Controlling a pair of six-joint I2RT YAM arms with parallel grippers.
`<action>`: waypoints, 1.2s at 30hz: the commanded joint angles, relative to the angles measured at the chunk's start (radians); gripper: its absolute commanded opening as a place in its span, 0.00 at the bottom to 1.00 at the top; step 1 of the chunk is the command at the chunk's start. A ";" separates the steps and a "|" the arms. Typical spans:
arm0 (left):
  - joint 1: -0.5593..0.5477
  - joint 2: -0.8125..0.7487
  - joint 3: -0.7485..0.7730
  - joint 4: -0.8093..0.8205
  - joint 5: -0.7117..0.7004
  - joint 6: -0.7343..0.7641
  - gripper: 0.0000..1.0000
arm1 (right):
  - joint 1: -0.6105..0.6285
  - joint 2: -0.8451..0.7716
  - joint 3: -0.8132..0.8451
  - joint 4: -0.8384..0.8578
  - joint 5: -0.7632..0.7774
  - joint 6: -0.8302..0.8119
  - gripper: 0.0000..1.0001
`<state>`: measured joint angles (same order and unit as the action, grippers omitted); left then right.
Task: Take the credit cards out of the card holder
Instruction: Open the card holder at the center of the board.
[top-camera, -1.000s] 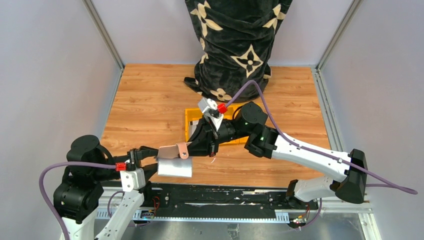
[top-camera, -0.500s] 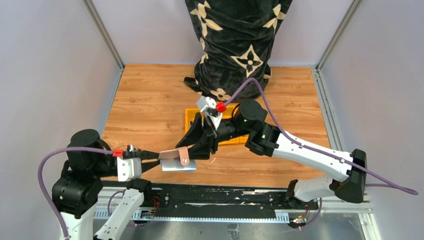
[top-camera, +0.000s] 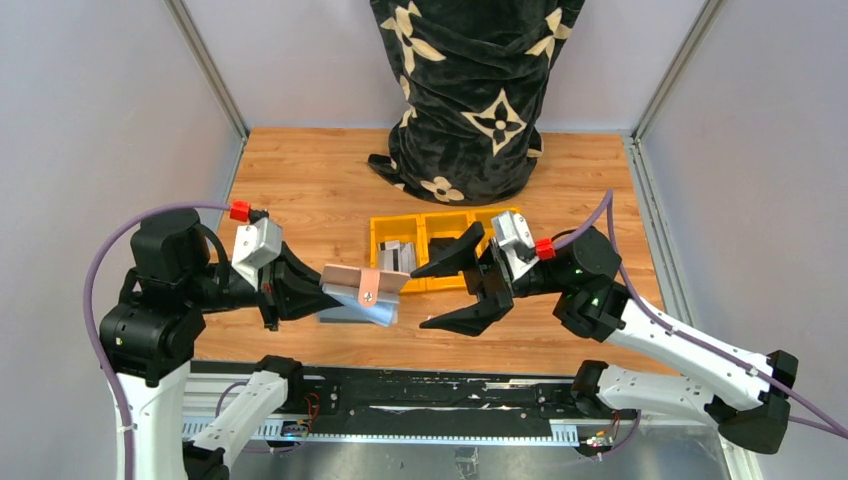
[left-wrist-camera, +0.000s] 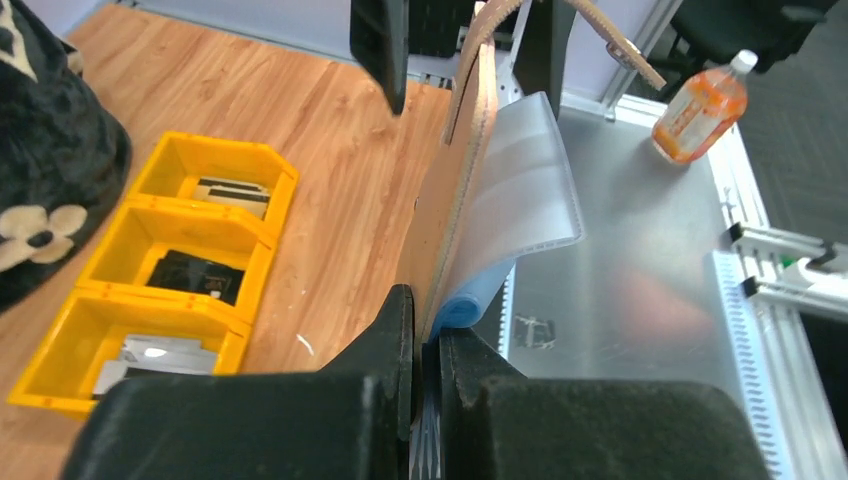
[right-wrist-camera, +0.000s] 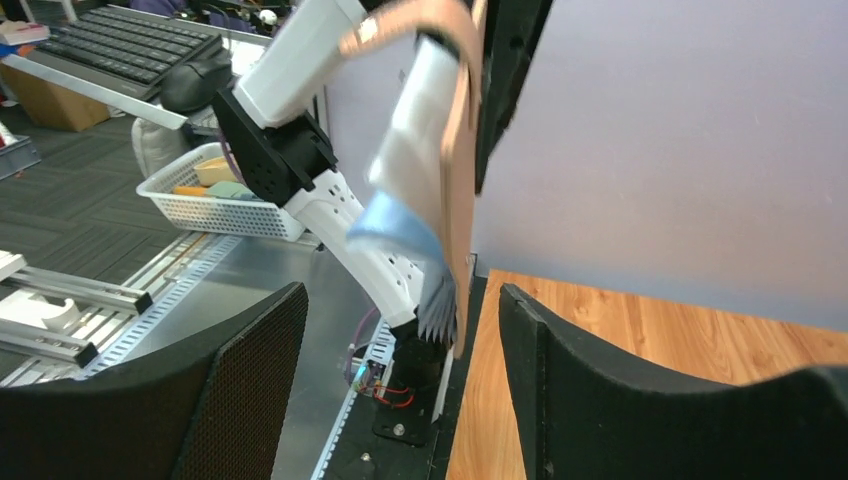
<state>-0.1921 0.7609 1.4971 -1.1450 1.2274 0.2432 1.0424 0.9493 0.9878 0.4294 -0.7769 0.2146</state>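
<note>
The taupe-brown card holder (top-camera: 362, 284) hangs in the air over the near table, its tab pointing toward the near edge. My left gripper (top-camera: 322, 290) is shut on the holder's edge (left-wrist-camera: 452, 190); translucent sleeves (left-wrist-camera: 525, 190) and a blue-grey fold (left-wrist-camera: 468, 302) fan out beside it. My right gripper (top-camera: 442, 292) stands open just right of the holder without touching it; in the right wrist view the holder (right-wrist-camera: 458, 190) hangs beyond the spread fingers (right-wrist-camera: 250, 385). Grey credit cards lie in the yellow tray's end compartments (left-wrist-camera: 150, 355) (left-wrist-camera: 232, 192).
The yellow three-compartment tray (top-camera: 378, 232) sits mid-table behind the grippers, with a small black item (left-wrist-camera: 195, 275) in its middle compartment. A black patterned cloth bundle (top-camera: 470, 90) stands at the back. An orange bottle (left-wrist-camera: 700, 100) is beyond the table's near edge.
My left gripper closed on the card holder and carried it up and away from the near edge. The right gripper let go of the holder, opened wide and drew back to the right.
</note>
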 joint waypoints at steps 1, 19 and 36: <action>-0.001 0.035 0.060 0.041 -0.035 -0.221 0.00 | -0.003 0.023 -0.077 0.106 0.047 -0.029 0.74; -0.001 -0.017 -0.003 0.139 -0.038 -0.368 0.00 | 0.076 0.218 0.032 0.289 0.071 0.106 0.69; -0.001 -0.094 -0.087 0.140 0.007 -0.286 0.50 | 0.079 0.272 0.096 0.379 0.254 0.302 0.00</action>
<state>-0.1921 0.6998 1.4166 -0.9993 1.1851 -0.0822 1.1110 1.2346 1.0573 0.7425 -0.5854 0.4557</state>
